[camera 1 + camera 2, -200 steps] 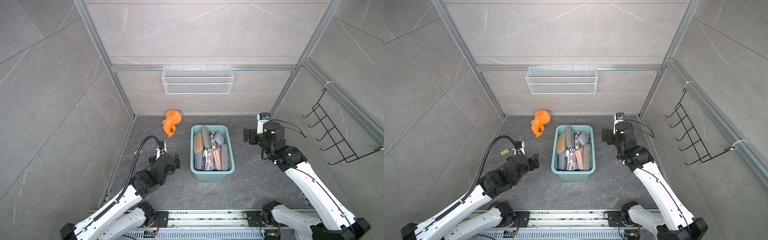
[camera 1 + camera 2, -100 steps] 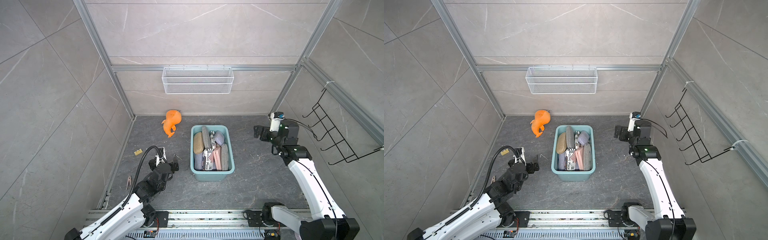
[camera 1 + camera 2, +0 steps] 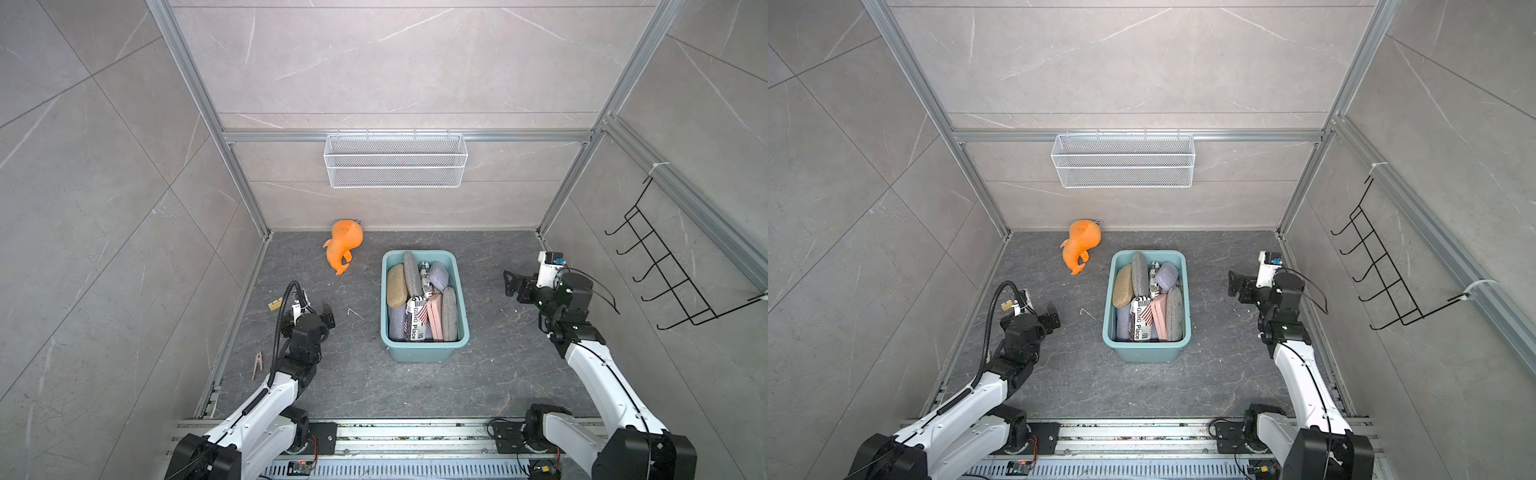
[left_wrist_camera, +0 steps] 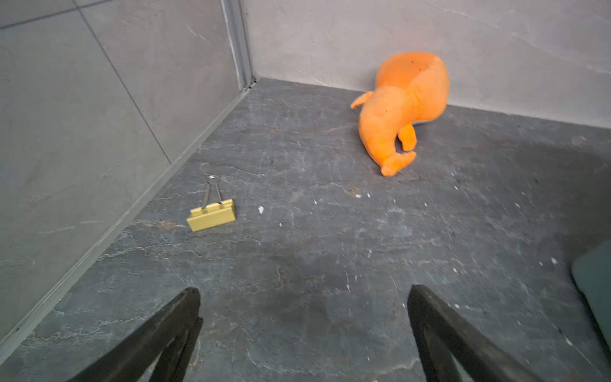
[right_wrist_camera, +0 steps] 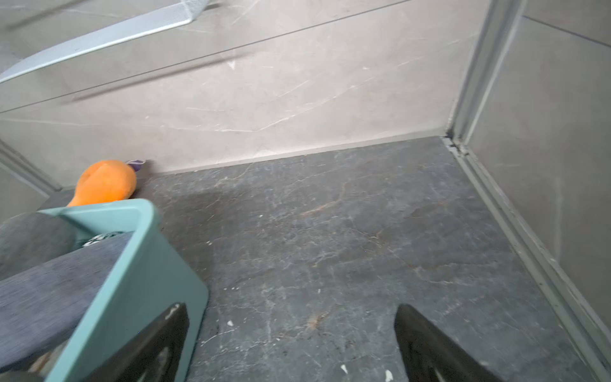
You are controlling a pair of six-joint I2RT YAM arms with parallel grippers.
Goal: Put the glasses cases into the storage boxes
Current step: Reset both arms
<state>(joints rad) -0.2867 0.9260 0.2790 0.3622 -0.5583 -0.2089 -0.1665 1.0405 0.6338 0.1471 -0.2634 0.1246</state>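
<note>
Now both my pincers gape wide, holding nothing: left gripper (image 4: 301, 299) over bare floor (image 4: 330, 238), a yellow binder clip (image 4: 211, 216) and orange plush toy (image 4: 401, 106) ahead; right gripper (image 5: 291, 316) near the teal tub (image 3: 424, 354), where the glasses cases (image 3: 419, 299) lie piled

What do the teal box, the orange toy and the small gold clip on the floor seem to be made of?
The teal box looks like plastic: smooth matte walls, rolled rim. The orange toy seems plush fabric: fuzzy, with soft folds. The gold clip is probably painted metal, with shiny wire handles.
</note>
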